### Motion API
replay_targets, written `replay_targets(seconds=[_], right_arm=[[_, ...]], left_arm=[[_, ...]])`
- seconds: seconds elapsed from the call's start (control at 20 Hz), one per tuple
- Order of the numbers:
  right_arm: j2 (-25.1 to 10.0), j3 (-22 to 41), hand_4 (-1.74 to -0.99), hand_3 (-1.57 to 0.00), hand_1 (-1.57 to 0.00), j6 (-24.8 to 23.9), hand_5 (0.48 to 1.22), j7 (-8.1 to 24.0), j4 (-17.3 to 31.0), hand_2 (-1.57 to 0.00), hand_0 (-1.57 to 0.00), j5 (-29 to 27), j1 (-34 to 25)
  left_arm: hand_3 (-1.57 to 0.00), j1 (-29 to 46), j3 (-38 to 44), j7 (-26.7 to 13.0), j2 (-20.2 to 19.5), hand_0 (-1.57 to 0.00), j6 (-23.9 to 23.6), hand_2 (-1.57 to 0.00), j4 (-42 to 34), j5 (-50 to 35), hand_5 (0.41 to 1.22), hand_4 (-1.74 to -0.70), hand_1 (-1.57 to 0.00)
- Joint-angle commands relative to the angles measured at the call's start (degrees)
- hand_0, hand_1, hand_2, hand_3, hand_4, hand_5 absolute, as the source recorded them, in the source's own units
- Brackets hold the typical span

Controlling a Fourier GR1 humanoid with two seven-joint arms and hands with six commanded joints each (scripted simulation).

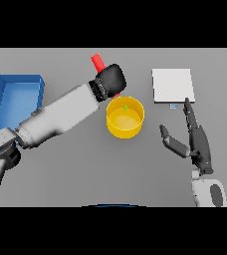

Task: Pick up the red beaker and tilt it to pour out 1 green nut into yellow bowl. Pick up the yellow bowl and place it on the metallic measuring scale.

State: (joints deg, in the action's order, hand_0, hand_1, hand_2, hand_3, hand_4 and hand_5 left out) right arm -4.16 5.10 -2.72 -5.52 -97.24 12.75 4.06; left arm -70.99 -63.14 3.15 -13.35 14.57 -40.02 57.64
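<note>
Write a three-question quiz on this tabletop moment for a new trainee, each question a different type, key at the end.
1. True or false: the red beaker stands alone on the table, untouched.
2. Multiple choice: the yellow bowl sits
A. inside the blue bin
B. on the table between the bin and the metallic measuring scale
C. on top of the scale
3. Fill in: a small ____ speck, apparently the nut, shows inside the bowl.

Key:
1. False: the left hand is closed round it and holds it tilted above the bowl's far rim.
2. B
3. green

The right hand waits open beside the bowl, below the scale.
</note>
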Motion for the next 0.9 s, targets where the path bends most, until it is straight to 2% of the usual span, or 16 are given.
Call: replay_targets(seconds=[0.0,0.1,0.25,0.65,0.85], right_arm=[[0.72,0.39,-1.179,0.0,0.0,-0.11,0.627,0.41,0.41,0.0,0.0,0.09,0.17],[0.39,0.64,-1.167,0.0,0.0,0.01,0.626,-0.74,0.05,0.0,0.0,0.56,1.5],[0.53,0.63,-1.162,0.0,0.0,-0.53,0.627,0.06,0.54,0.0,0.0,1.1,0.5],[0.07,0.43,-1.151,0.0,0.0,-1.23,0.634,-0.9,-0.19,0.0,0.0,1.82,1.21],[0.58,0.21,-1.157,0.0,0.0,-0.71,0.638,-1.03,1.2,0.0,0.0,0.72,0.31]], left_arm=[[-1.57,-0.89,-1.4,0.53,0.49,-1.57,-0.18,-1.57,0.22,0.85,1.221,-1.74,-1.57],[-1.57,-2.69,-5.01,0.43,1.36,-1.57,0.14,-1.57,0.56,3.21,1.221,-1.73,-1.57],[-1.57,-4.85,-8.9,1.36,1.91,-1.57,-0.56,-1.57,1.57,5.14,1.221,-1.73,-1.57],[-1.57,-9.04,-16.46,1.77,4.39,-1.57,-0.46,-1.57,3.3,7.41,1.221,-1.72,-1.57],[-1.57,-14.66,-17.21,5.04,3.68,-1.57,-1.53,-1.57,5.84,6.31,1.221,-1.72,-1.57]])
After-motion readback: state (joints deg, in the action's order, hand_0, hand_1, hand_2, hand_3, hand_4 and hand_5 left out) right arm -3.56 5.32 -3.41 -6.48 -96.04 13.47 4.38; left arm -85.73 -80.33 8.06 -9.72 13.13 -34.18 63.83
